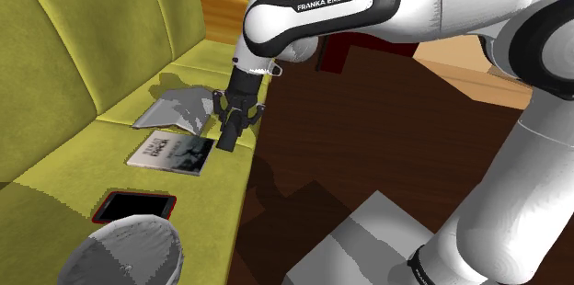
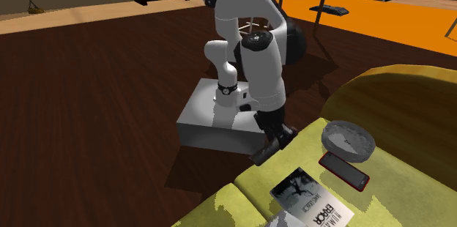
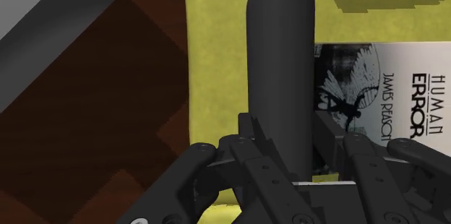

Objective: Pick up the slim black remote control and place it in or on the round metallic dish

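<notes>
My gripper [image 1: 233, 123] is shut on the slim black remote [image 1: 227, 137], which hangs lengthwise from the fingers over the front edge of the yellow-green sofa seat [image 1: 110, 159]. In the wrist view the remote [image 3: 280, 71] sticks out beyond the gripper [image 3: 285, 143], clasped between the two fingers. The second exterior view shows the gripper [image 2: 272, 140] with the remote [image 2: 262, 154] tilted down by the seat's edge. The round grey dish [image 1: 124, 251] sits on the seat at the shoulder view's lower left, well away from the gripper. The dish [image 2: 349, 139] is empty.
A book with a black-and-white cover [image 1: 172, 153] lies on the seat beside the remote. A red-cased phone [image 1: 136, 207] lies between that book and the dish. A grey open booklet [image 1: 179, 107] lies behind the gripper. The grey stand [image 2: 216, 119] and dark wood floor [image 2: 95, 108] are beside the sofa.
</notes>
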